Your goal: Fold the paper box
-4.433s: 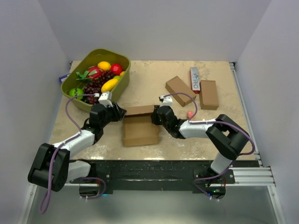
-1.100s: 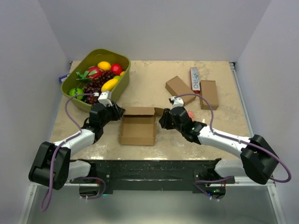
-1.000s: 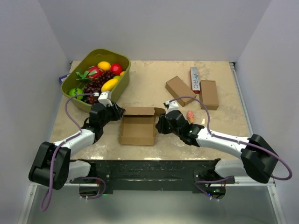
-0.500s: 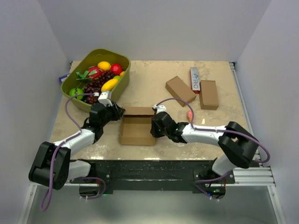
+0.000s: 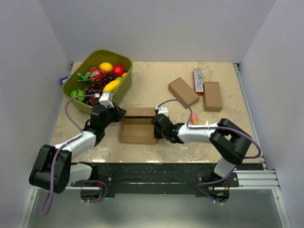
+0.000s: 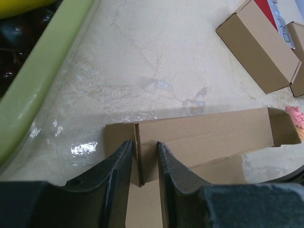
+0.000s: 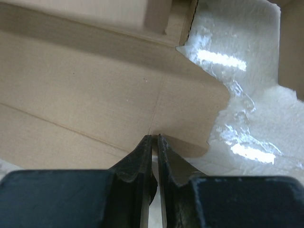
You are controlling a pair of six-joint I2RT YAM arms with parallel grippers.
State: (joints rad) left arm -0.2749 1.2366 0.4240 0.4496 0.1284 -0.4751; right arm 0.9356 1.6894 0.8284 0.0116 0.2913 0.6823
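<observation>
Your paper box [image 5: 138,127] lies on the worktop [image 5: 156,76], near the front edge and about midway between the two arms. Its far panel stands upright along the back. At the box's left end, your left gripper [image 6: 144,148] has its fingers either side of the upright end wall and is clamped on the cardboard there. At the right end, your right gripper [image 7: 154,140] is closed to a bare sliver. Its tips rest against the flat cardboard where a small flap juts out over the worktop, and you cannot see any cardboard caught between them.

Just right of the box, close to the right arm, lies a small toy ice cream cone with a pink scoop. Further back on the right are two plain brown boxes [image 5: 183,92], with a white-and-red carton [image 5: 198,80] lying between them. At the far left stands a green basin [image 5: 124,81] filled with toy fruit, close to the box.
</observation>
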